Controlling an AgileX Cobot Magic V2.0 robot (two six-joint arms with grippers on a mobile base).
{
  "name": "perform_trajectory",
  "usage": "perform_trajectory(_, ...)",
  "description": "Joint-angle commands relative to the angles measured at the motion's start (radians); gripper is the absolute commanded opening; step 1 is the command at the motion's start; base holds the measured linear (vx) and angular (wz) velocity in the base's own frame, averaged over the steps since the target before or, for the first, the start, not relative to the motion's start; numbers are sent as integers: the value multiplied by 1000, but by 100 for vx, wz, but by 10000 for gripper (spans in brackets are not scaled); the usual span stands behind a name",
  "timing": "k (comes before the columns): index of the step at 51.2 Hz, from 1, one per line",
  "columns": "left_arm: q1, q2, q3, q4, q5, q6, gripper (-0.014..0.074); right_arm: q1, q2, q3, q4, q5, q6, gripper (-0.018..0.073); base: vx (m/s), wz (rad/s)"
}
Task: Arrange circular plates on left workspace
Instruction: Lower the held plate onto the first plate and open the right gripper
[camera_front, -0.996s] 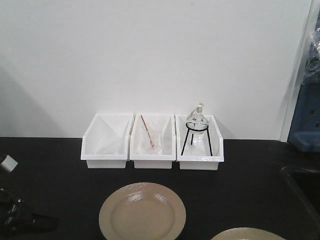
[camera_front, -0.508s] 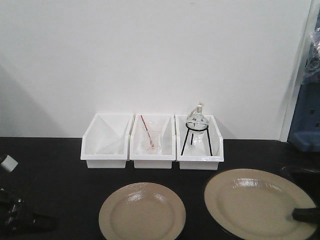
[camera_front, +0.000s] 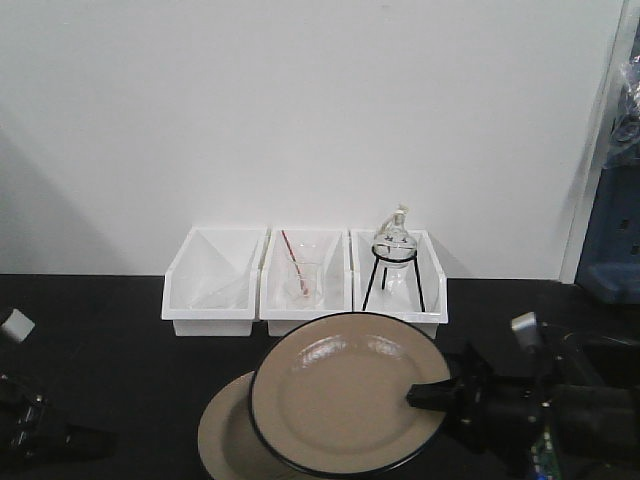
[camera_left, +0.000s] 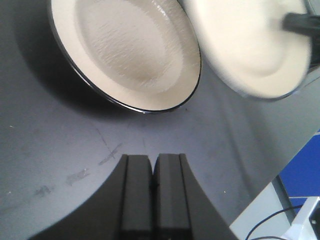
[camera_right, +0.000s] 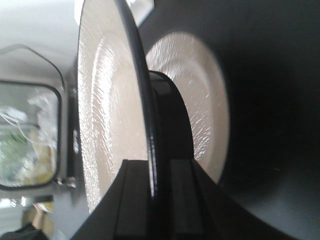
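Left gripper (camera_left: 152, 186): fingers pressed together, nothing between them, low over the black countertop (camera_front: 100, 345) at the left.

Right gripper (camera_right: 152, 185): clamped on the right rim of the held plate (camera_front: 340, 395), one finger on each face.

Held plate overlaps the second plate (camera_front: 222, 440), which lies flat on the countertop. It appears to be raised clear of it, but the left wrist view is blurred.

Behind: three white bins (camera_front: 305, 300) in a row against the wall (camera_front: 300, 110). Middle bin holds a beaker (camera_front: 301, 282); right bin holds a flask (camera_front: 392, 240) on a tripod (camera_front: 393, 283).
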Motion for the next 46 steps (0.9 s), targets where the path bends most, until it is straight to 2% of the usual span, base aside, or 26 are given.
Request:
perform_trajectory(1, -4, -37, -19, -68, 2, 1, -3, 61, 0, -91, 138, 19, -10, -5, 0, 0)
perform_trajectory(14, -4, -37, -19, -67, 0, 1, -3, 130, 138, -214, 137, -14, 7, -5, 0, 0)
perform_trajectory(26, -4, -37, -19, -67, -3, 1, -3, 130, 230, -248, 137, 28, 16, 23, 0, 0)
perform_trajectory(34, -4, -37, -19, -67, 0, 1, -3, 130, 245, -248, 133, 56, -59, 157, 0, 0)
perform_trajectory(40, -4, -37, -19, -67, 5, 1, -3, 128, 245, -248, 133, 68, -161, 329, 0, 0)
perform_trajectory(46, -4, -37, -19, -67, 3, 1, -3, 128, 241, -248, 132, 68, -270, 454, 0, 0)
